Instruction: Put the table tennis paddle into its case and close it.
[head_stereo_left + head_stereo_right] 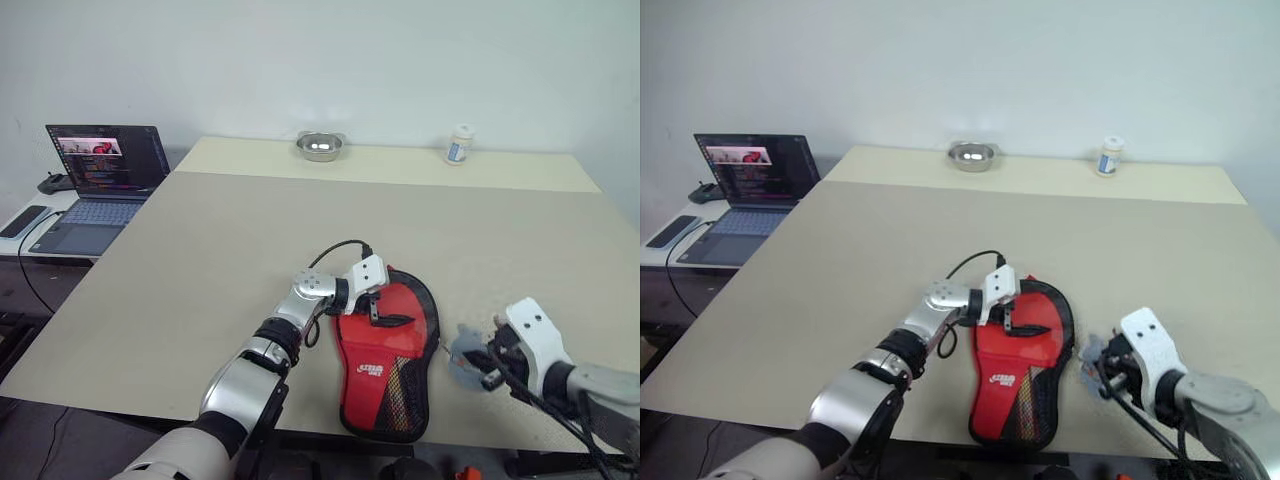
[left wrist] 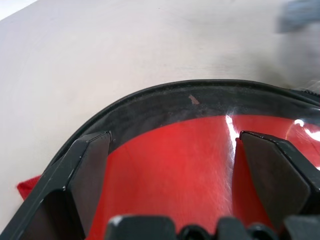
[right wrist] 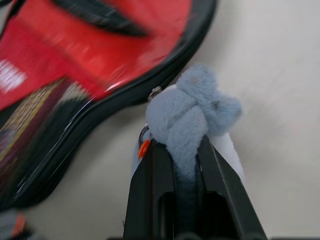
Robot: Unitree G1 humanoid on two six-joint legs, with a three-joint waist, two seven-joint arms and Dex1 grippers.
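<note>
Landmark: the case (image 1: 388, 355), red side up with white logo and mesh pocket, lying flat on the counter (image 1: 200, 260) near its front edge, narrow handle end toward me. Just right of the case, my right gripper (image 3: 186, 150) has its jaws clamped on the fluffy charm (image 3: 192, 107), lifted off the counter beside the case's black rim. My left gripper (image 1: 375, 300) sits over the round end of the case, jaws spread wide, holding nothing, red fabric between the fingers (image 2: 87, 165). Paddle not visible; can't tell if it's inside. Far beyond the case: metal bowl (image 1: 320, 146) and small white bottle (image 1: 459, 144) at the back edge. Far left of the case: open laptop (image 1: 100, 185) on a side table.
</note>
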